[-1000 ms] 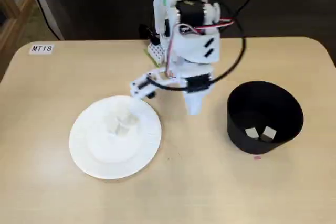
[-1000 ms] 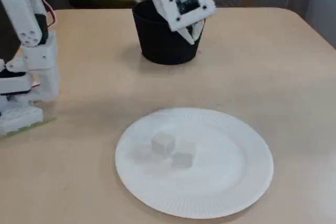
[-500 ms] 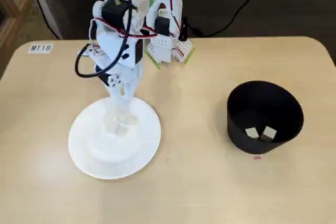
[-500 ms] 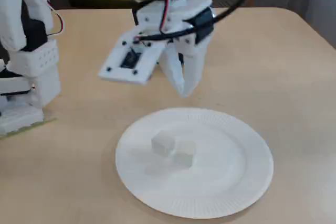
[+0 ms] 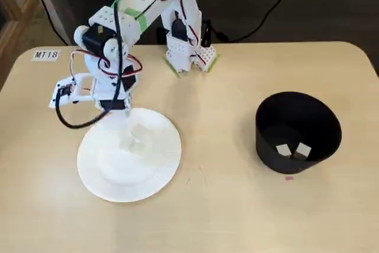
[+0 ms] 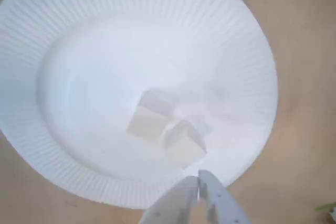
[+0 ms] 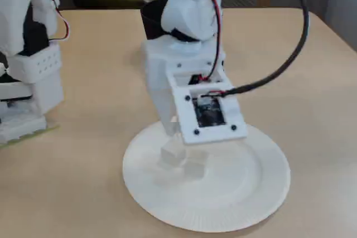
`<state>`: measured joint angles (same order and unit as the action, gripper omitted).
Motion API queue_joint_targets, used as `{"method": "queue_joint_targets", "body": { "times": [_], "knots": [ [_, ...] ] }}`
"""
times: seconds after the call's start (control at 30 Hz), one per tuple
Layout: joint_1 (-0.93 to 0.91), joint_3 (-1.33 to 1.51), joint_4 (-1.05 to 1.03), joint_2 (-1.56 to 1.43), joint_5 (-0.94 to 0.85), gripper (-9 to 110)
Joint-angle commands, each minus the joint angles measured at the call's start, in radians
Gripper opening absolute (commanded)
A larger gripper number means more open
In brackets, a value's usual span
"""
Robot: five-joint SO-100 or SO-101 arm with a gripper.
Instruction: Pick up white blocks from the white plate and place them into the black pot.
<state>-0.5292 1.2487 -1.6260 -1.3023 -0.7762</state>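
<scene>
A white robot arm (image 5: 127, 22) reaches down over the white plate (image 5: 95, 173) on a light wooden tabletop (image 5: 225, 205), its end effector (image 6: 198, 178) poised just above the plate's rim with nothing in its grip. In the wrist view the two pale fingertips (image 6: 212, 192) sit pressed together, only a thin line between them, entering from the bottom edge and pointing toward two white blocks (image 6: 167, 128) that lie touching each other near the middle of the plate. The nearer block (image 6: 184, 141) sits just ahead of the fingertips; the other block (image 6: 152, 115) rests against it on the upper left in that view. In a fixed view from the side, the same pair (image 7: 181, 161) rests on the plate (image 7: 245, 204) directly below the wrist housing and its exposed circuit board (image 7: 207, 111), with a thick black cable (image 7: 290, 59) looping away to the right. In a fixed view from above, the black pot (image 5: 299, 131) stands well apart from the plate, toward the right of the tabletop, and two pale blocks (image 5: 294, 150) lie side by side on its floor. The arm's base (image 5: 188, 57) is fixed at the far edge of the tabletop, and a small label reading MT18 (image 5: 46, 54) is stuck near the far left corner. A tiny pink mark (image 5: 289, 177) shows on the tabletop just in front of the pot.
</scene>
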Motion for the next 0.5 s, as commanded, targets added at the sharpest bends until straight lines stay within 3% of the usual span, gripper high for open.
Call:
{"method": "queue_joint_targets", "body": {
  "times": [0.0, 0.37, 0.47],
  "knots": [
    [-0.003, -0.058, -0.026, 0.008, -0.089, -2],
    [0.041, -0.106, -0.018, 0.066, -0.242, -2],
    [0.044, -0.124, -0.021, 0.074, -0.150, -2]
  ]
}}
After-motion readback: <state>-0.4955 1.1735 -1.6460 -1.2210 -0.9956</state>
